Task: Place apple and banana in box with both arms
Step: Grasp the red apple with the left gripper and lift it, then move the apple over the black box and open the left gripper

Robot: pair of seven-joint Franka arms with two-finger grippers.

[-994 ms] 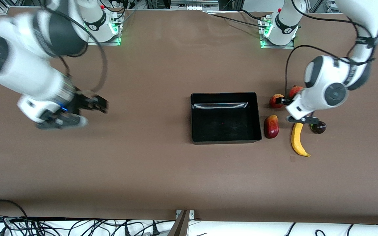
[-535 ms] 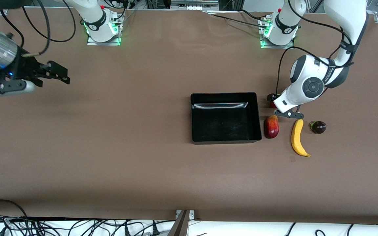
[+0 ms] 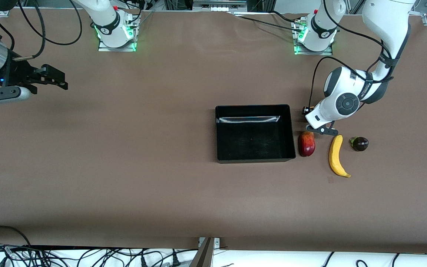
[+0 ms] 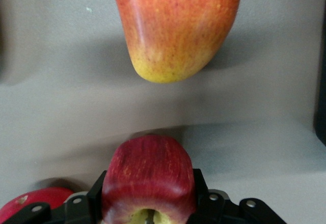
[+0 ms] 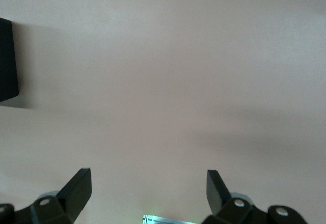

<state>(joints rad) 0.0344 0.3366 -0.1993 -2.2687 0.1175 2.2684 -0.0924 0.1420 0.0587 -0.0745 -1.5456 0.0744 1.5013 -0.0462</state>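
black box (image 3: 255, 157) holds nothing; fruit lies beside it.

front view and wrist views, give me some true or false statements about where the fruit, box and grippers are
1. The box has no fruit in it. True.
2. The banana is held by the right gripper. False: it lies on the table, and the right gripper is open with nothing in it, near the right arm's end of the table.
3. The left gripper has its fingers on either side of the apple. True.
4. The mango lies in the box. False: it lies on the table beside the box.
5. The banana is nearer to the front camera than the apple. True.
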